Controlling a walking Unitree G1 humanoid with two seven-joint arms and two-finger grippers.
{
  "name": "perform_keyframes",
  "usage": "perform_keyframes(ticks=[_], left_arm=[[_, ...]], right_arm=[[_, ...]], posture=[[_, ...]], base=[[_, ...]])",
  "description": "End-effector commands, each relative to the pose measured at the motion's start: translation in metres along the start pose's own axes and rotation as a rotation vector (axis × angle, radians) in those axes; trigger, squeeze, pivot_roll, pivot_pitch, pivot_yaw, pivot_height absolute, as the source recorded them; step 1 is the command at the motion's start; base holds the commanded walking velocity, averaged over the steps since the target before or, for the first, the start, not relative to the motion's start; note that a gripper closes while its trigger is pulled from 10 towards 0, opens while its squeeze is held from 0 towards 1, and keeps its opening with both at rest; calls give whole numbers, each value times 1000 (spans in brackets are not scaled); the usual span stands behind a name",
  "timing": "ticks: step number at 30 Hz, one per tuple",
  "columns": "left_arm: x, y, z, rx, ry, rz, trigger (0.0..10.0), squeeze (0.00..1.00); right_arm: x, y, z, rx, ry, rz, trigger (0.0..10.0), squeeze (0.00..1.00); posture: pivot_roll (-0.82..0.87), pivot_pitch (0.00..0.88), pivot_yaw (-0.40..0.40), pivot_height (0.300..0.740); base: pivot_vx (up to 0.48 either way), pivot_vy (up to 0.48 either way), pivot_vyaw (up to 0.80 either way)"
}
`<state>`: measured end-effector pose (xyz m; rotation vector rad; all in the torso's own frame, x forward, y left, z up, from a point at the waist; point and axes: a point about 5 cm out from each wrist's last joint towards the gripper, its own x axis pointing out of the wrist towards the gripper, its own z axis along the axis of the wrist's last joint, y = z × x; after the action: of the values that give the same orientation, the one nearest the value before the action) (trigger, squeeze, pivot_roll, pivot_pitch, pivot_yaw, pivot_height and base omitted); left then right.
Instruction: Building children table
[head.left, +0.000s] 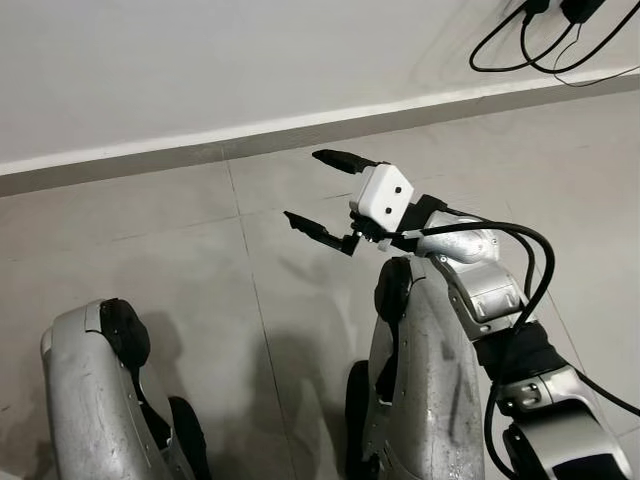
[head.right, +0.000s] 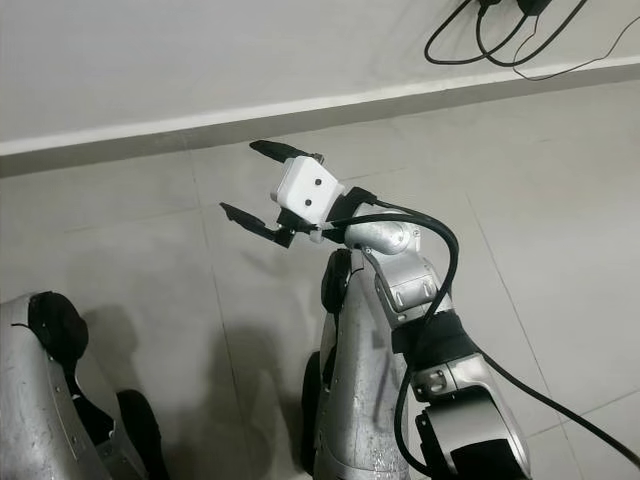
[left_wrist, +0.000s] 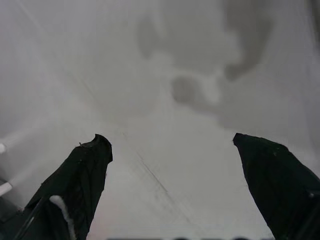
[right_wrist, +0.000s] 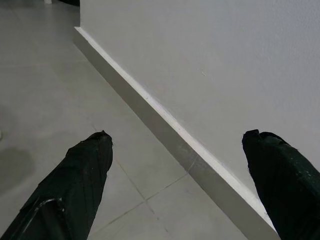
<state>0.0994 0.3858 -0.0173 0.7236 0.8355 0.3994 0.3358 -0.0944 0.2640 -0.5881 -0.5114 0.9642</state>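
My right gripper (head.left: 317, 188) is raised over the grey tiled floor (head.left: 180, 240), pointing left toward the wall, open with nothing between its fingers. In the right wrist view its two black fingers (right_wrist: 75, 190) stand wide apart in front of the white wall (right_wrist: 200, 45) and baseboard (right_wrist: 165, 125). My left arm (head.left: 95, 390) hangs low at the left. In the left wrist view the left gripper (left_wrist: 170, 142) is open over bare grey floor, with nothing held. No table parts are in view.
A white wall with a baseboard (head.left: 250, 135) runs across the back. Black cables (head.left: 545, 45) hang down the wall at the top right. My own legs (head.left: 420, 400) fill the lower middle. Shadows of my arms fall on the floor (left_wrist: 200, 75).
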Motion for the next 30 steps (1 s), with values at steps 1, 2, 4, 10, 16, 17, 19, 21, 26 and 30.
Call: perform_keyframes(ticks=[1,2,4,10,16,17,19,21,26,30], left_arm=[[-12,-12,-22,-2,71,-27,10000,0],[-12,-16,-20,-15,57,-28,10000,0],[-18,-33,-18,-34,33,-68,10000,0],[-30,-59,-19,-58,5,-124,10000,0],[-42,-78,-24,-82,13,-163,10000,0],[-42,-78,-24,-82,13,-163,10000,0],[-43,-80,-24,-84,15,-161,10000,0],[-42,-83,-23,-88,22,-159,10000,0],[-40,-84,-20,-94,25,-157,10000,0],[-36,-86,-14,-100,17,-158,10000,0]], right_arm=[[-3,5,-2,18,-3,16,10000,0],[-2,6,-1,18,-7,18,10000,0],[-1,8,0,24,-12,19,10000,0],[-2,11,0,29,-16,21,10000,0],[-3,11,1,30,-16,27,10000,0],[-3,11,1,30,-16,27,10000,0],[-3,11,1,30,-17,29,10000,0],[-3,12,1,31,-18,33,10000,0],[-3,11,3,31,-18,37,10000,0],[-4,10,4,30,-14,43,10000,0]], posture=[[-226,545,-125,300],[-226,545,-125,300],[-226,545,-125,300],[-222,540,-122,300],[-227,536,-125,300],[-227,536,-125,300],[-228,535,-125,300],[-227,534,-125,300],[-241,539,-135,300],[-261,553,-146,300]], base=[[0,0,0],[0,0,0],[0,0,0],[0,0,0],[0,0,0],[0,0,0],[0,0,0],[0,0,0],[0,0,0],[0,0,0]])
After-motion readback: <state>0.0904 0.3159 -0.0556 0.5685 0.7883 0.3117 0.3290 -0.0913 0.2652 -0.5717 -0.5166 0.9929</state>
